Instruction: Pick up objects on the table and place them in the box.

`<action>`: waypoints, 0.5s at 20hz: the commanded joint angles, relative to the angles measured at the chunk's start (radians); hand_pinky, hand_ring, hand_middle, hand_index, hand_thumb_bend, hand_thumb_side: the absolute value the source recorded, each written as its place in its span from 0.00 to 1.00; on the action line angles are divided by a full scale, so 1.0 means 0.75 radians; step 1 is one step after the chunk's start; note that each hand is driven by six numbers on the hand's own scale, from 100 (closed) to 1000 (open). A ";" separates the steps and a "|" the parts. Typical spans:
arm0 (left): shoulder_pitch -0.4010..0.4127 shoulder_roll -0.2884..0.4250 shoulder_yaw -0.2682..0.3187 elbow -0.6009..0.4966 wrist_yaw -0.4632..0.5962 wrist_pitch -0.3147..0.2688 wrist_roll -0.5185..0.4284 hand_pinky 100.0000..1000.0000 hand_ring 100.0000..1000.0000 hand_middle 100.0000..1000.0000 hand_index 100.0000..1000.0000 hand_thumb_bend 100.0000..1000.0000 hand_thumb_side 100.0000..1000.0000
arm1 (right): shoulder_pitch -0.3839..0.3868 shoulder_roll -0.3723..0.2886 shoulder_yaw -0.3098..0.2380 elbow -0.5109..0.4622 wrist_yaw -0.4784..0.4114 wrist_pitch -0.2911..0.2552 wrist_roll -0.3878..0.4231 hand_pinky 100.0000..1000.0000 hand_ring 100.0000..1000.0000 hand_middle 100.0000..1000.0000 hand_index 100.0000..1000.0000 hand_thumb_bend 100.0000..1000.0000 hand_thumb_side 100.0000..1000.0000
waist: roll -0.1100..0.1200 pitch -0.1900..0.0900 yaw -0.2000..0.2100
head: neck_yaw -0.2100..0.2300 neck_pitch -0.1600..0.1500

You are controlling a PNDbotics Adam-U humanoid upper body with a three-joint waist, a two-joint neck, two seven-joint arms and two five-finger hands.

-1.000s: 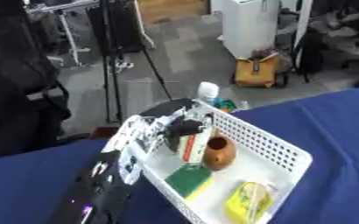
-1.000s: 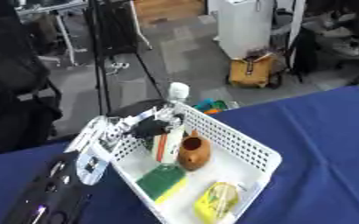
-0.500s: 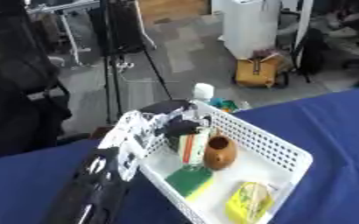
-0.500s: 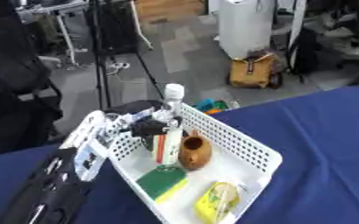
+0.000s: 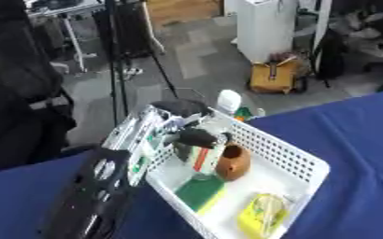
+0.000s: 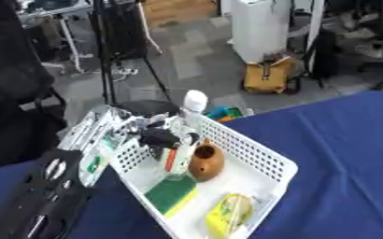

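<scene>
Compared with a second ago, sits about where it was: left hand (image 5: 188,135), reaching in from the left over the near-left wall of the white basket (image 5: 308,164), while the white-capped bottle (image 6: 178,149) is still held with its base down inside the basket. Curls dark fingers (image 6: 158,138) around the bottle's middle, over its label with a red stripe, so still closed on it. Leans the bottle's white cap (image 5: 228,99) up past the far rim. Stands just beside the bottle, to its right, a brown rounded pot-like object (image 5: 232,163), apparently touching it. Lies flat on the basket floor in front of the bottle a green sponge with a yellow edge (image 6: 170,193), and nearer the front corner a yellow packet (image 5: 261,215). Rests on the blue table (image 6: 342,140), with the basket askew to its edge. Peeks out behind the far rim something small, green and orange (image 6: 222,113), too indistinct to name. Shows nowhere in either view: right hand.
</scene>
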 commanded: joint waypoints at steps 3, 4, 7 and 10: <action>-0.072 0.070 0.012 0.050 -0.005 0.005 -0.050 1.00 1.00 1.00 1.00 0.36 1.00 | -0.002 -0.019 0.006 -0.016 -0.007 -0.001 0.006 0.61 0.46 0.54 0.67 0.00 0.76 | -0.005 -0.050 0.000 | 0.012 0.010; -0.078 0.075 0.013 0.058 -0.011 0.005 -0.050 1.00 1.00 1.00 1.00 0.36 1.00 | -0.002 -0.020 0.007 -0.016 -0.007 -0.001 0.006 0.61 0.46 0.54 0.67 0.00 0.75 | -0.003 -0.052 0.000 | 0.011 0.011; -0.085 0.084 0.014 0.068 -0.023 -0.001 -0.051 1.00 1.00 1.00 1.00 0.37 1.00 | 0.002 -0.023 0.008 -0.016 -0.007 0.000 0.006 0.61 0.46 0.54 0.67 0.00 0.75 | -0.001 -0.055 0.003 | 0.009 0.014; -0.083 0.089 0.007 0.073 -0.028 -0.010 -0.051 1.00 1.00 1.00 1.00 0.38 1.00 | 0.005 -0.025 0.008 -0.016 -0.006 0.001 0.007 0.61 0.46 0.54 0.67 0.00 0.75 | -0.001 -0.059 0.008 | 0.007 0.017</action>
